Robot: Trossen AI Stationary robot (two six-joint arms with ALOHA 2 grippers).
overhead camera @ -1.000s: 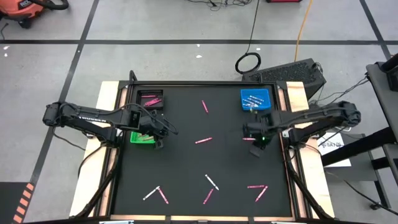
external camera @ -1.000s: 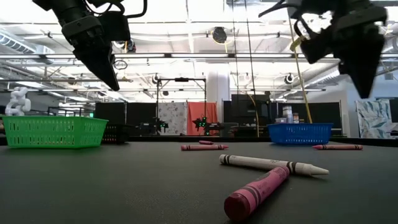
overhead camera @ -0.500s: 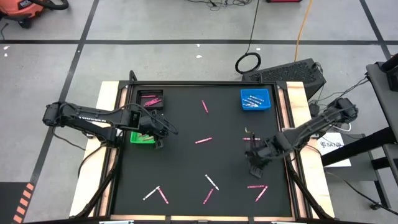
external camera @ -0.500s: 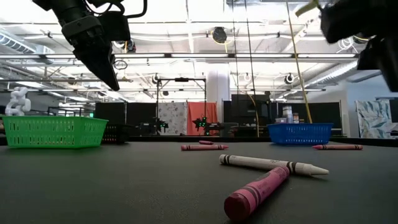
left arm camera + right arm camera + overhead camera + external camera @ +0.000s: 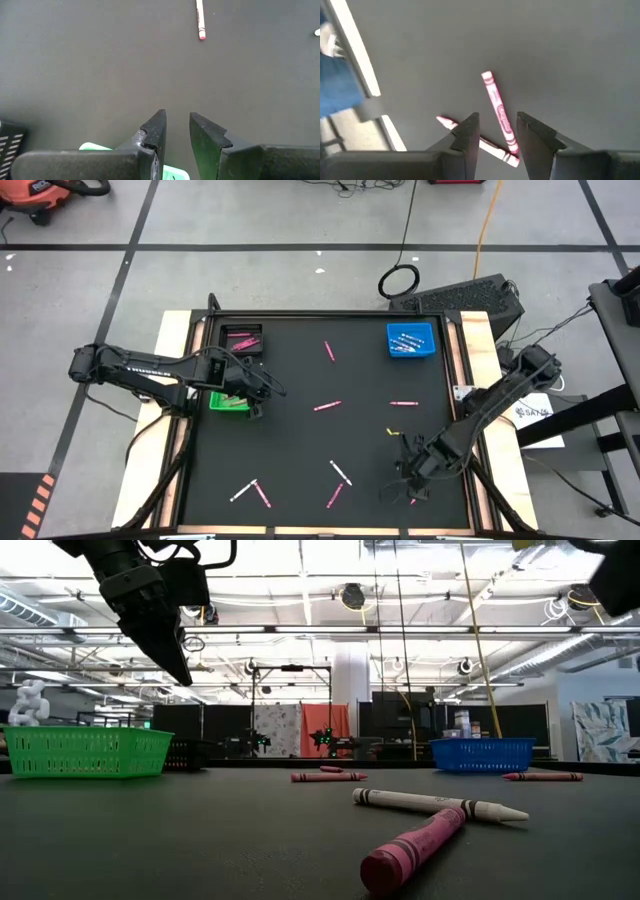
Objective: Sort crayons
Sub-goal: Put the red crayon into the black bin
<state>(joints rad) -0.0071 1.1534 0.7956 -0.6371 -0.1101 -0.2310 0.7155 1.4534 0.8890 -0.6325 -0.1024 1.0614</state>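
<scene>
Pink and white crayons lie scattered on the black table. My right gripper hangs open over two pink crayons that lie together near the table's near right corner. It touches neither of them. My left gripper hangs still at the right end of the green tray, above the table. Its fingers are a little apart and hold nothing. A black tray holds pink crayons, and a blue tray holds pale ones.
Loose crayons lie at mid table, toward the far edge, at the right, and along the near edge. In the low view a white crayon lies just behind a pink one.
My right gripper has swung from the table's right middle, below the blue tray, toward the near edge. It now hangs over the pair of crayons at the near right. It has left the low view except for its top right corner.
</scene>
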